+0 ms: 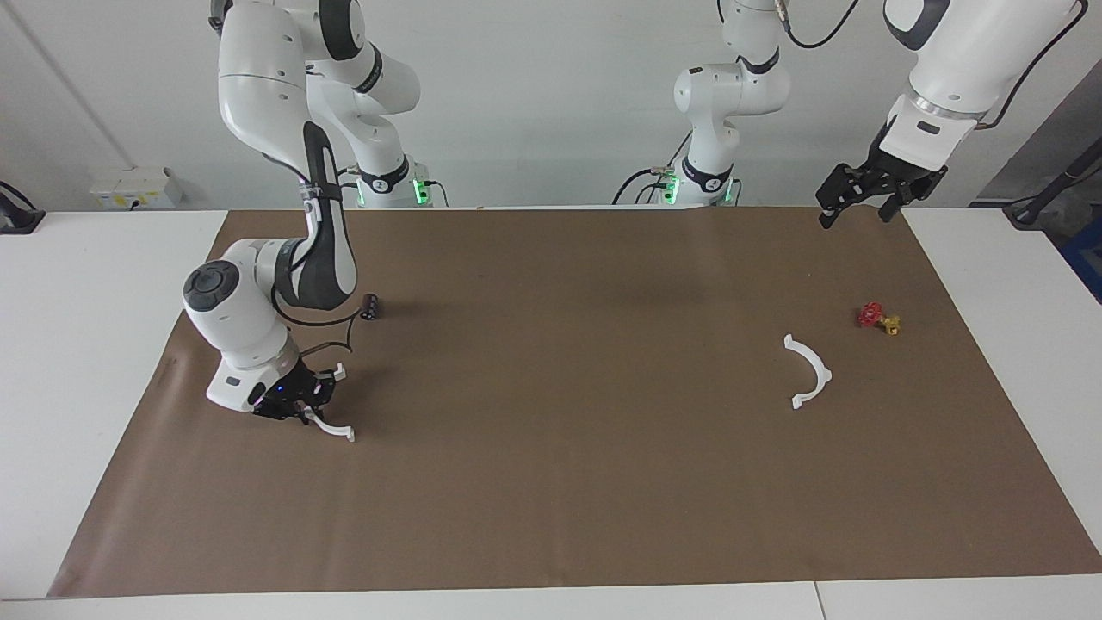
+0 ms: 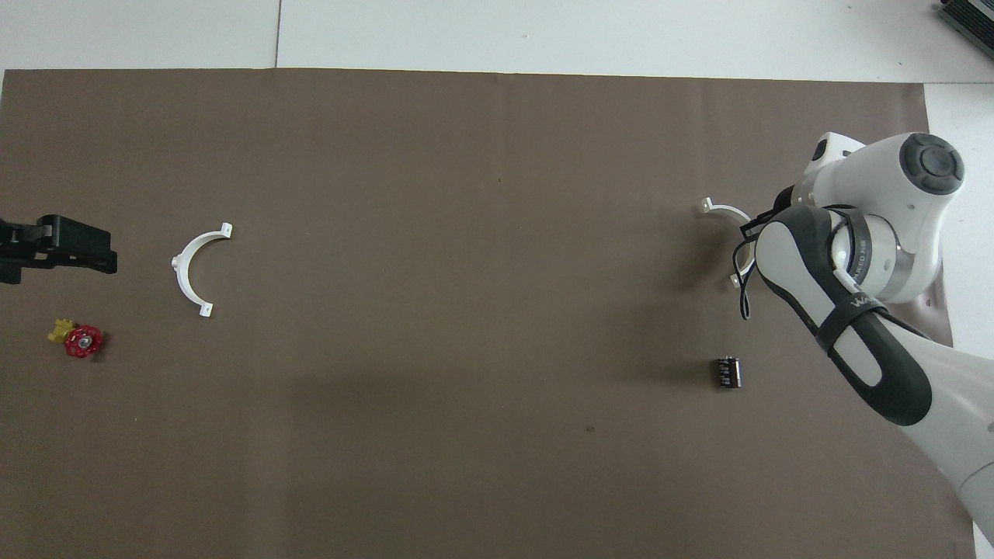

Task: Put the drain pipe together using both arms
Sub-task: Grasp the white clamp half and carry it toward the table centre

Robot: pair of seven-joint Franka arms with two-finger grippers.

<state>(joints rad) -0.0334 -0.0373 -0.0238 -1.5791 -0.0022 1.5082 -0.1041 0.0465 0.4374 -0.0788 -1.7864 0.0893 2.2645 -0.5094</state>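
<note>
The drain pipe lies as two separate white half-rings on the brown mat (image 1: 551, 482). My right gripper (image 1: 303, 406) is down at the mat at the right arm's end, shut on the middle of one half-ring (image 1: 334, 429). In the overhead view the right arm hides most of that half-ring (image 2: 721, 209), and only its end tabs show. The other half-ring (image 1: 810, 370) (image 2: 189, 269) lies alone at the left arm's end. My left gripper (image 1: 859, 196) (image 2: 46, 250) hangs open and empty in the air over the mat's edge by that end, and that arm waits.
A small red-and-yellow valve (image 1: 879, 318) (image 2: 77, 340) sits beside the free half-ring, toward the left arm's end. A small dark ribbed part (image 1: 370, 306) (image 2: 728, 372) lies nearer to the robots than the held half-ring. White table (image 1: 95, 344) surrounds the mat.
</note>
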